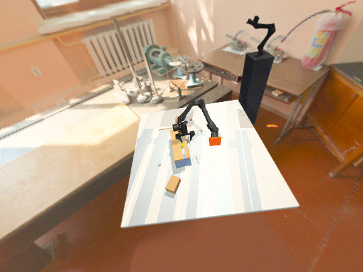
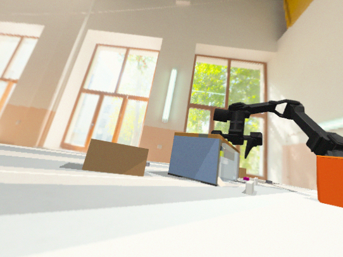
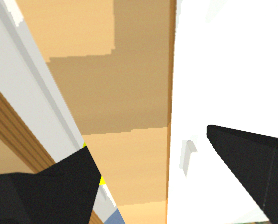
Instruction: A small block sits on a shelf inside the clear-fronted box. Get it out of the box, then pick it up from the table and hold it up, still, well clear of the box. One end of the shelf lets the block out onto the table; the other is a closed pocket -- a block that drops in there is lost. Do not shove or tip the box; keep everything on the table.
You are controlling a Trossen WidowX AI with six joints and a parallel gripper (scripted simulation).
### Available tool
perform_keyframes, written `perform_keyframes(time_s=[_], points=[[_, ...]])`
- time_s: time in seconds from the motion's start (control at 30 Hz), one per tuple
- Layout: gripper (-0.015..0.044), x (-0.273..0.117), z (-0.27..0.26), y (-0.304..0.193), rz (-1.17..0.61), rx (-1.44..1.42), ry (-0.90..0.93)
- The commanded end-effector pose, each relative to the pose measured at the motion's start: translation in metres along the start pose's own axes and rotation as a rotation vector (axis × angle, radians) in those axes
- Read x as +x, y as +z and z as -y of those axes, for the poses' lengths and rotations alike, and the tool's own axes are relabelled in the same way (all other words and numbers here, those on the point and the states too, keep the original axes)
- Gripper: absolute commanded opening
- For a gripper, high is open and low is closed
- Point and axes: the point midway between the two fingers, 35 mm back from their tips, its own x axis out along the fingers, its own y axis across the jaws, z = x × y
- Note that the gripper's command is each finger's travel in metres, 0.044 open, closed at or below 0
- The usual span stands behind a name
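Note:
The long box point(image 1: 178, 149) point(image 2: 193, 159) point(image 3: 125, 75) lies on the white table point(image 1: 218, 182) point(image 2: 126, 223) point(image 3: 225, 60); it has a tan top, a blue end and a clear front point(image 2: 230, 166). The small yellow block point(image 1: 182, 145) point(image 2: 221, 153) point(image 3: 103, 180) shows inside it, behind the clear front. My gripper point(image 1: 185, 136) point(image 2: 241, 142) point(image 3: 150, 140) is open and empty. It hangs low over the far end of the box, with one finger over the box and the other over the table beside it. In the wrist view the left finger hides most of the block.
A loose tan block point(image 1: 173, 183) point(image 2: 115, 157) lies on the table beyond the box's blue end. The arm's orange base point(image 1: 214, 141) point(image 2: 330, 180) stands to the right. A small white piece point(image 2: 249, 187) point(image 3: 187, 157) and a tiny magenta thing point(image 2: 245, 178) lie near the box's front.

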Motion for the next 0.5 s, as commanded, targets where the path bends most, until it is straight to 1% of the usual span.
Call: perform_keyframes(time_s=[0.0, 0.47], points=[[0.04, 0.004, 0.002, -0.01, -0.003, 0.001, -0.005], [0.04, 0.017, 0.002, -0.046, -0.005, 0.002, -0.005]])
